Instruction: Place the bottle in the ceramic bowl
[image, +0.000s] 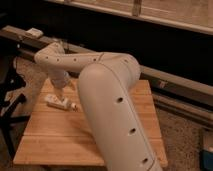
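Note:
The white bottle (58, 102) lies on its side on the left part of the wooden table (50, 137). My gripper (59, 89) hangs at the end of the pale arm (115, 105), just above the bottle and slightly behind it. I cannot tell whether it touches the bottle. The arm's large upper segment fills the middle of the view. The ceramic bowl is hidden behind the arm.
A dark rail (165, 80) runs behind the table, with a small white object (34, 33) on its left end. A black stand (9, 102) is at the table's left side. A blue object (207, 152) is at the lower right on the floor.

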